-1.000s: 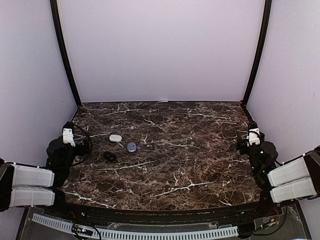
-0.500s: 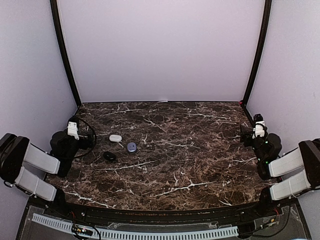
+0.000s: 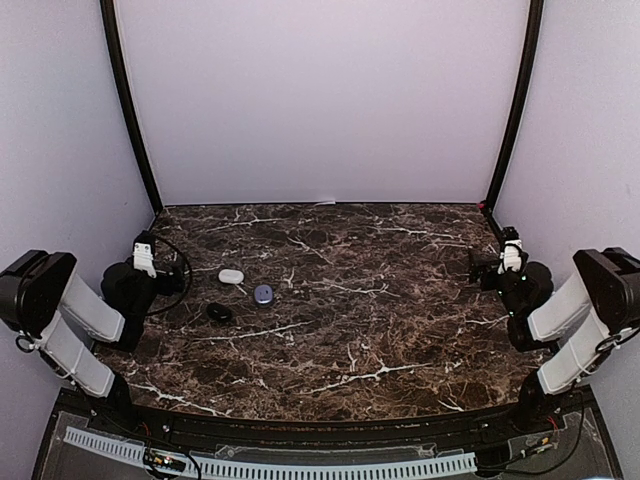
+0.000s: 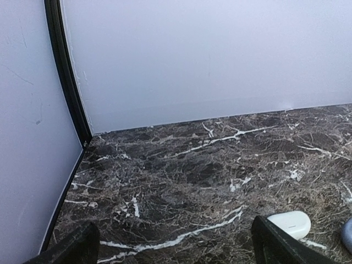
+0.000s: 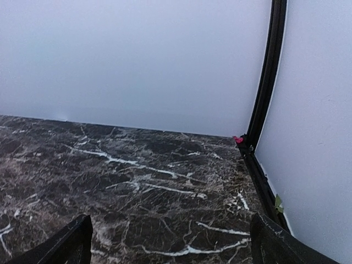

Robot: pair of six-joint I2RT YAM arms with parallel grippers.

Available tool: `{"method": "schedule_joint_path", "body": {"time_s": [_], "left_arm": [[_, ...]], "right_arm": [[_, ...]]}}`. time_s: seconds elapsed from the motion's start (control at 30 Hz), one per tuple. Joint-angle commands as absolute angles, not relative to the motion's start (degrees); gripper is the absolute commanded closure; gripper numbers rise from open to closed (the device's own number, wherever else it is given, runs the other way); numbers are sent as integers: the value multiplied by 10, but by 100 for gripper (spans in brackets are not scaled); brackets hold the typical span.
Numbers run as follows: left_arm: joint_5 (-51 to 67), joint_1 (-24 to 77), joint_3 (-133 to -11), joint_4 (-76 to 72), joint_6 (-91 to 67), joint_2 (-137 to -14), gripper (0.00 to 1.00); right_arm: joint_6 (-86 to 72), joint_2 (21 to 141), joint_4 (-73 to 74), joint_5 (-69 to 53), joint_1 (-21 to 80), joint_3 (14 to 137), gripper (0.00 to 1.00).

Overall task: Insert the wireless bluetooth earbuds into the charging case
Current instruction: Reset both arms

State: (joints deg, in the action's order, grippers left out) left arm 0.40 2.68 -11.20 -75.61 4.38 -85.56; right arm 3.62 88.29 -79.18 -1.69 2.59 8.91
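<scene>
Nothing started yet: you hold nothing. Your left gripper (image 4: 175, 250) has its jaws wide apart, the right gripper (image 5: 171, 247) the same, both at the table (image 3: 400, 330) edges. The white case (image 3: 231, 275), purple case (image 3: 263, 293) and black case (image 3: 219, 313) lie clustered near your left gripper. Can't make out any earbuds: too small or hidden. Lids unclear. Next, probably: locate a bud, then reach in with the left arm.

- Three charging cases lie in a loose cluster on the left part of the table (image 3: 400, 330).
- The rear case (image 3: 231, 276) sits behind and left of the right-hand case (image 3: 263, 293).
- The near case (image 3: 218, 313) lies in front of both, furthest left.
- The left pincer (image 3: 178, 285) is near the cluster's left side.
- The right pincer (image 3: 476, 272) is at the far right edge.
</scene>
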Motion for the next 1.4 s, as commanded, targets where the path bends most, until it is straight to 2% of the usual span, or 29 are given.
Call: {"method": "schedule_joint_path", "body": {"time_s": [0.0,0.03,0.1,0.17,1.37], "left_arm": [[22,9,-111,-829,42,-900,1],[27,4,-122,-793,33,-893,1],[28,-2,-120,-817,28,-905,6],[9,-1,-121,-803,19,-898,1],[10,-2,-126,-803,20,-902,1]], "right_arm": [[2,884,-777,31,18,118,1],[2,878,-762,34,17,118,1],[2,879,-764,30,17,120,1],[2,882,-768,30,17,120,1],[3,882,-773,32,17,119,1]]}}
